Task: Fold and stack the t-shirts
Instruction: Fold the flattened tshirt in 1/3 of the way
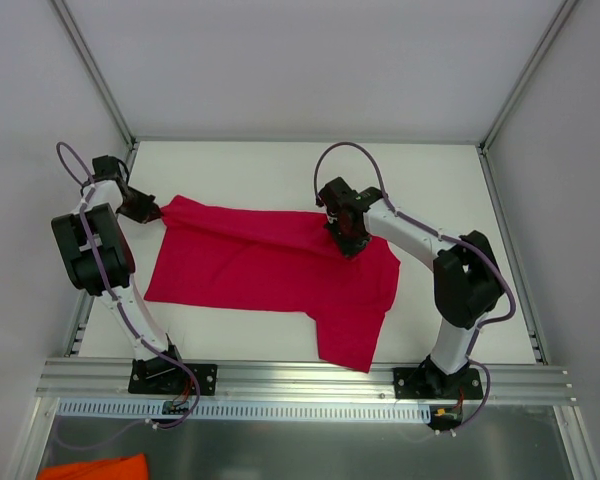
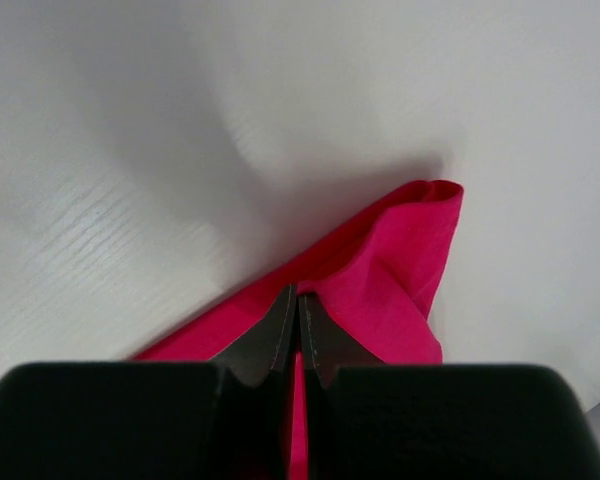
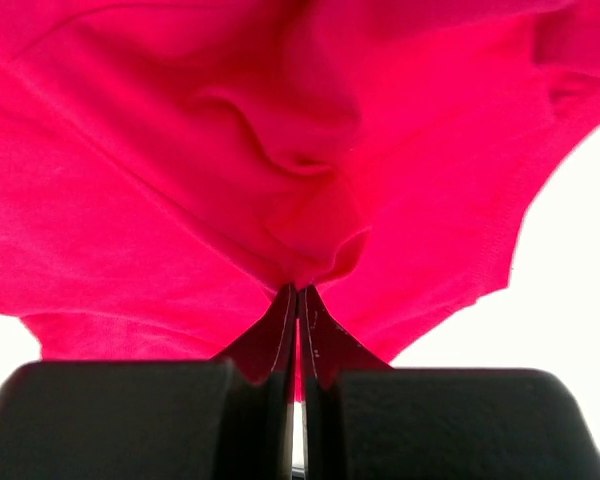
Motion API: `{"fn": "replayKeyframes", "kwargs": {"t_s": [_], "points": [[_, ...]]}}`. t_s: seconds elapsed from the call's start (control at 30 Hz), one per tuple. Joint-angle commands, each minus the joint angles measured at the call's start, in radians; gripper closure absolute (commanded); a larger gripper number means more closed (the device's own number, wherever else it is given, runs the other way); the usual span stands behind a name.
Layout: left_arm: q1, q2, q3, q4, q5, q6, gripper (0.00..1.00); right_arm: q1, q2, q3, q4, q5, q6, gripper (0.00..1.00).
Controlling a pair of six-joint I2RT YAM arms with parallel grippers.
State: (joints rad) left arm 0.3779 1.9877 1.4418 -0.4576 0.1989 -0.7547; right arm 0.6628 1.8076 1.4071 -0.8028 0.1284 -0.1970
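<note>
Crimson t-shirt (image 1: 270, 270) whole overhead, left gripper (image 2: 298, 293) pinching corner, right gripper (image 3: 298, 291) pinching folds

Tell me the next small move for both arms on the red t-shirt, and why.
Probably carry both grippers together toward the near edge, folding the far edge over. The left gripper is shut on the far left corner of the red t-shirt, the right gripper pinches a fold in its right part, and the rest lies spread on the table.

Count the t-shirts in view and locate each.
1. The red t-shirt is spread across the middle of the table. An orange cloth below the table's near-left edge may be another.
</note>
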Motion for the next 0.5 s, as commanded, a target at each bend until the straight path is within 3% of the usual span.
{"fn": "replayKeyframes", "kwargs": {"t_s": [0.0,0.23,0.47], "points": [[0.012,-0.079,-0.04,0.005,-0.021,-0.02,1.0,0.0,-0.031,0.013,-0.068,0.109,0.021,0.99],[0.013,-0.101,-0.063,-0.03,-0.056,-0.001,1.0,0.0,-0.008,0.053,-0.118,0.194,0.013,0.99],[0.013,-0.128,-0.058,-0.039,-0.076,0.005,1.0,-0.002,-0.005,0.053,-0.124,0.183,0.019,0.99]]}}
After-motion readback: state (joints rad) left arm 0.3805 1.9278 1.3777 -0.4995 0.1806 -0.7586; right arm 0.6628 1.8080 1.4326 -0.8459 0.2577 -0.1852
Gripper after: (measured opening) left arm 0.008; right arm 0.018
